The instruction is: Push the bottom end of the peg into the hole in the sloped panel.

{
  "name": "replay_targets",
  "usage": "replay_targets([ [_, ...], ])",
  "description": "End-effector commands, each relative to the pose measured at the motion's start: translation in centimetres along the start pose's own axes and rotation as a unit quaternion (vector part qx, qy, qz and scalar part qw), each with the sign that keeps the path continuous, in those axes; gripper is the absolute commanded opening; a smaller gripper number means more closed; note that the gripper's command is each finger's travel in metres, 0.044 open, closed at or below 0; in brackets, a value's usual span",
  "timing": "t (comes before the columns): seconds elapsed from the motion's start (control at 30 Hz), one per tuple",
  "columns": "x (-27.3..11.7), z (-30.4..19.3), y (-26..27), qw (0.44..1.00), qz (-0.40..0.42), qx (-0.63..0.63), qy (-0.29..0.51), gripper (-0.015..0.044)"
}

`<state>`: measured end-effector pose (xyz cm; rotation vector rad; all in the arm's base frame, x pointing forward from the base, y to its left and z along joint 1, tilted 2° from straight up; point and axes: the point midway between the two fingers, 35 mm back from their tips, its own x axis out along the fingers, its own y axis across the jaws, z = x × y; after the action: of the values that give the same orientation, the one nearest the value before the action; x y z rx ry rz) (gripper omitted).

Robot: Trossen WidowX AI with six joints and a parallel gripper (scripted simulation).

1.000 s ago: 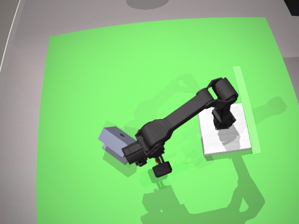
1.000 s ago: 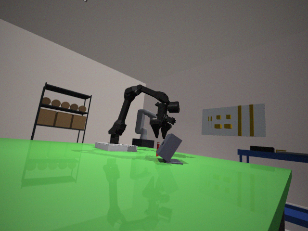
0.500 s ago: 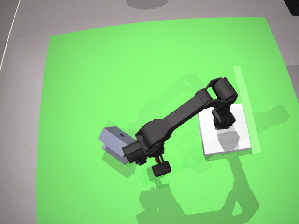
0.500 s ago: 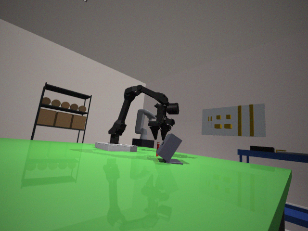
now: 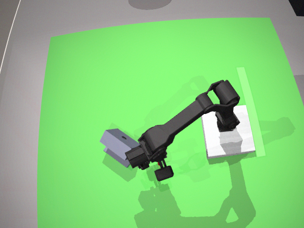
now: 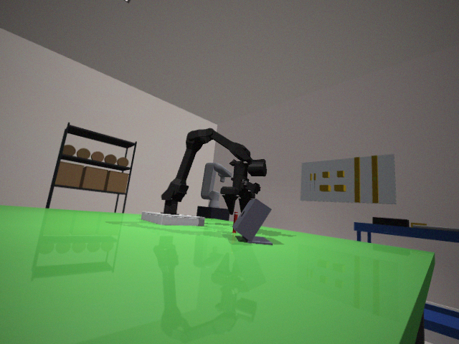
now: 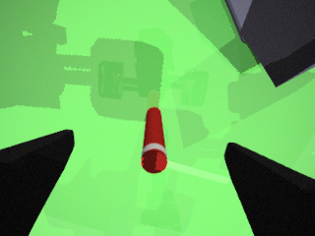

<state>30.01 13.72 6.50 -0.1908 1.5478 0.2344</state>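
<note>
The red round peg [image 5: 158, 163] [image 6: 235, 223] [image 7: 154, 129] stands upright on the green table, with a pale ring near its top; in the top view the arm hides most of it. My gripper [image 6: 237, 213] [image 7: 152, 144] is open and empty, pointing down above the peg. In the wrist view the peg's top shows between the two fingers, touching neither. The grey-purple sloped panel [image 5: 113, 141] [image 6: 257, 218] [image 7: 283, 39] stands close beside the peg. Its hole [image 5: 124, 137] shows in the sloped face and is empty; its exact shape is too small to tell.
The arm's white base plate [image 5: 229, 147] [image 6: 181, 221] is on the table [image 5: 98, 73] [image 6: 111, 296]. A pale strip [image 5: 248, 98] lies beside the base. The panel's nearest corner is at the upper right in the wrist view, beyond the right finger. Shelves and a second arm stand in the background.
</note>
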Motion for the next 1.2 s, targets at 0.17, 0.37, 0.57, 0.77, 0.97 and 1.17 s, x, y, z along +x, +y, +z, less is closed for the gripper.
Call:
replay_targets([
  [0.17,1.8,-0.4,-0.2,1.000,-0.003,0.003,0.008,0.0440],
  [0.37,2.8,-0.5,-0.2,1.000,-0.003,0.003,0.008,0.0440],
  [0.57,3.2,-0.6,-0.2,1.000,-0.003,0.003,0.008,0.0440],
  [0.77,2.9,-0.3,-0.1,1.000,-0.001,0.000,0.004,0.0414],
  [0.97,2.9,-0.3,-0.1,1.000,-0.001,0.000,0.004,0.0256],
  [1.17,2.9,-0.3,-0.1,1.000,-0.001,0.000,0.004,0.0099],
])
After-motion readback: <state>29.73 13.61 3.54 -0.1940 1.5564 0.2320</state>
